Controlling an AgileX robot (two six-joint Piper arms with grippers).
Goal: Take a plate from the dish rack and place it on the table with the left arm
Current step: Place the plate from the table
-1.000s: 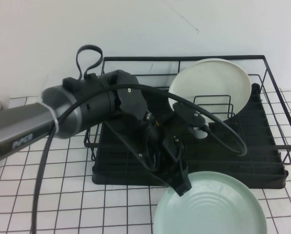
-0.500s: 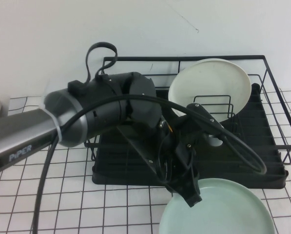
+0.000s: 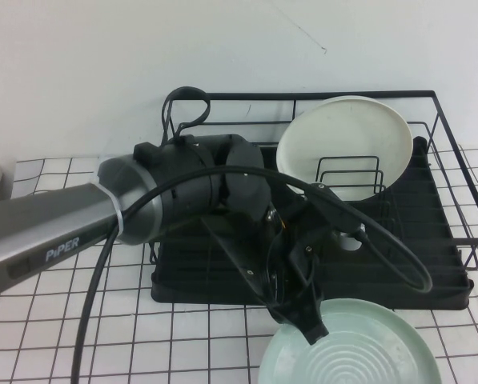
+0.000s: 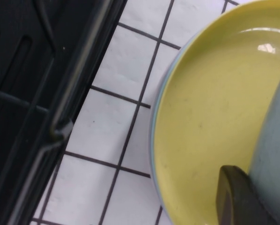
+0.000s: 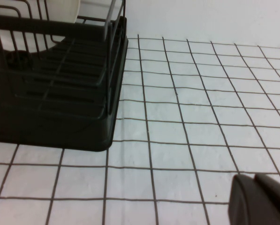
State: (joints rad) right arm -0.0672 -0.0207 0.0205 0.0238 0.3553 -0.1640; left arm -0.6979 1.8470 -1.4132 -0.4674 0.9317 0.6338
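Observation:
My left gripper (image 3: 309,326) is shut on the back-left rim of the pale mint-green plate (image 3: 359,352) and holds it low over the table (image 3: 102,320), just in front of the black dish rack (image 3: 431,264). In the left wrist view one black finger (image 4: 238,197) presses the mint plate's edge (image 4: 276,154), with a yellow plate (image 4: 205,108) lying right beneath it on the table. The yellow plate is hidden in the high view. My right gripper (image 5: 261,201) is shut and empty, low over the table to the right of the rack (image 5: 50,93).
A cream-white plate (image 3: 347,144) stands upright in the rack's back right, behind small wire dividers (image 3: 347,172). A white wall runs behind the rack. The left arm's cable loops over the rack's front edge.
My left arm has reached further right and forward. The mint plate has shifted a little toward the table's front edge and sits flatter; its concentric rings now show.

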